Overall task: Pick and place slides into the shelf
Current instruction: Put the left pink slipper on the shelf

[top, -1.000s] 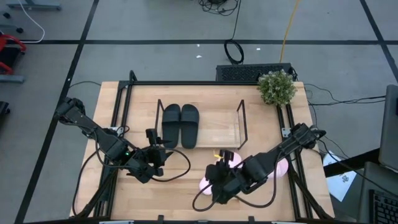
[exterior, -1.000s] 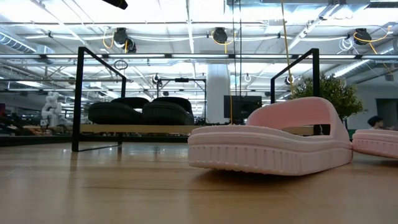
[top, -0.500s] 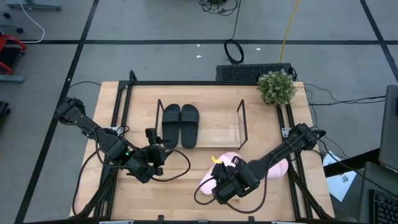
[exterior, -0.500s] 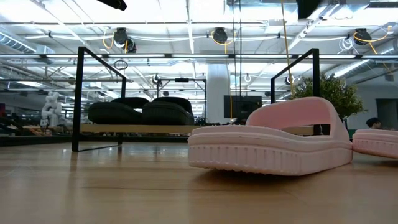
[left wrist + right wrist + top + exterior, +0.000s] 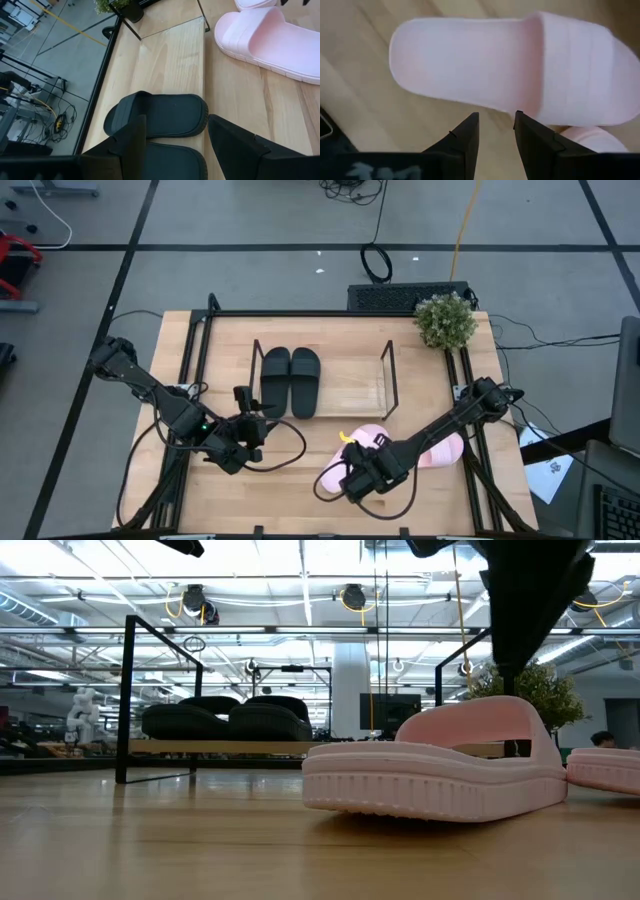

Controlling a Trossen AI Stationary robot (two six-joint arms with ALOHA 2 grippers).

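- Right gripper (image 5: 495, 131) open w/ narrow gap, empty, just above near pink slide (image 5: 505, 67) on counter (image 5: 290, 495), front of shelf (image 5: 350, 395).
- Slide's long axis runs across gripper's line.
- Left gripper (image 5: 175, 135) open, idle, farther off.

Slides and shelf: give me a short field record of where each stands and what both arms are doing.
black slides: pair side by side on the shelf's left half
shelf: right half bare
pink slides: one on the table under the right gripper, the second beside it, mostly hidden by the arm
right gripper: open, above the near pink slide, not gripping
left gripper: open, idle in front of the shelf
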